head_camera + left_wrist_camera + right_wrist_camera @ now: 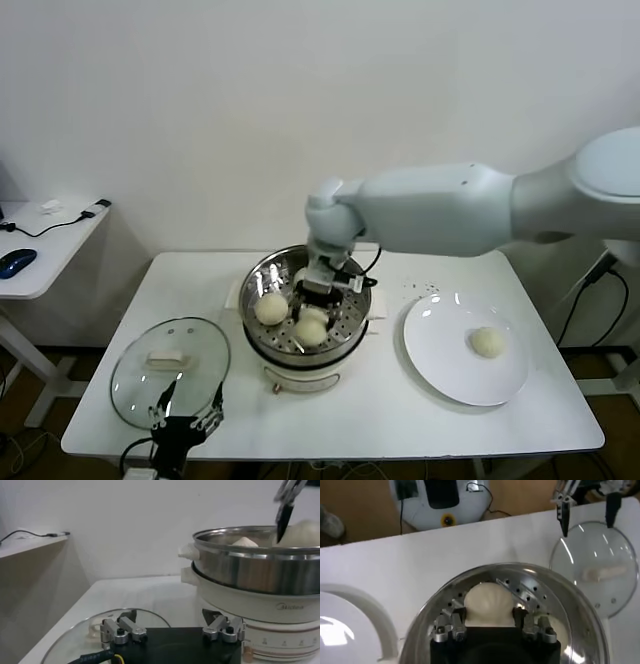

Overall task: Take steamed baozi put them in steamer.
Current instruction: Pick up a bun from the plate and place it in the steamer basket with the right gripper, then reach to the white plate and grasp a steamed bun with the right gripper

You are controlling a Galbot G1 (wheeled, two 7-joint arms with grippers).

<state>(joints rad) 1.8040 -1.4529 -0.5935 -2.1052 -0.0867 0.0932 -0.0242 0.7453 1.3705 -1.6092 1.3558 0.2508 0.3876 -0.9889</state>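
The steel steamer [303, 322] stands mid-table on its cream base. My right gripper [317, 300] reaches down into it, its jaws set against both sides of a pale baozi [488, 605] low over the perforated tray [530, 587]. Another baozi [271, 308] lies in the steamer at its left, and a third [300, 276] shows partly behind the gripper. One baozi [487, 342] lies on the white plate [440, 365]. My left gripper [186, 424] is open and empty at the table's front-left edge, by the glass lid [170, 370].
The lid's rim [75, 630] lies just beyond my left gripper [171, 621], with the steamer [260, 570] further off. A side table with a mouse [17, 262] and cables stands at the far left. A wall closes off the back.
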